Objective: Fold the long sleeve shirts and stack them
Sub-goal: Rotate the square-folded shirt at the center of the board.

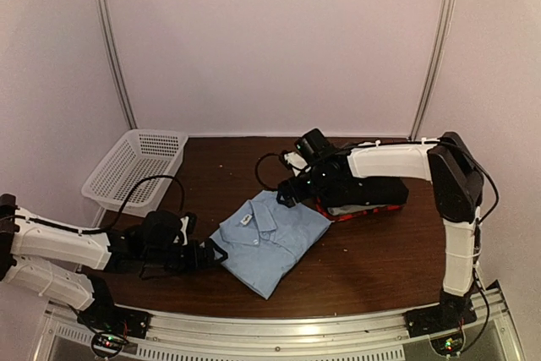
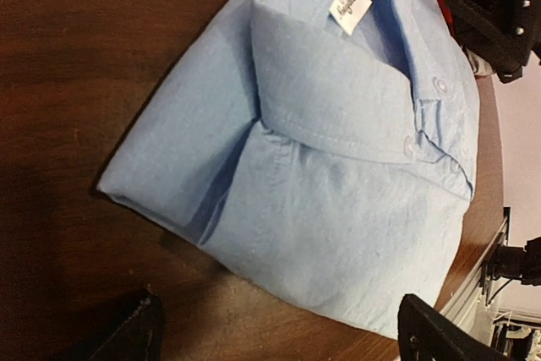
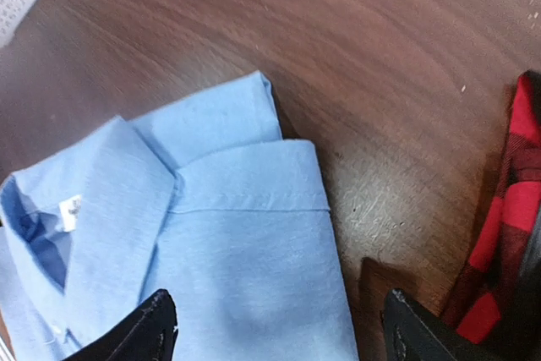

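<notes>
We see the folded light blue collared button-up cloth shirt (image 1: pixel 269 238) lying flat near the middle of the dark brown wooden table (image 1: pixel 372 264), collar toward the far side. Its far right corner is just beside a red-and-black plaid shirt (image 1: pixel 340 213) that sits under the right arm. Our left gripper (image 1: pixel 216 252) hovers low at the blue shirt's left edge with jaws spread wide, gripping nothing, and our right gripper (image 1: pixel 284 195) hangs over the collar end, also wide open and empty.
</notes>
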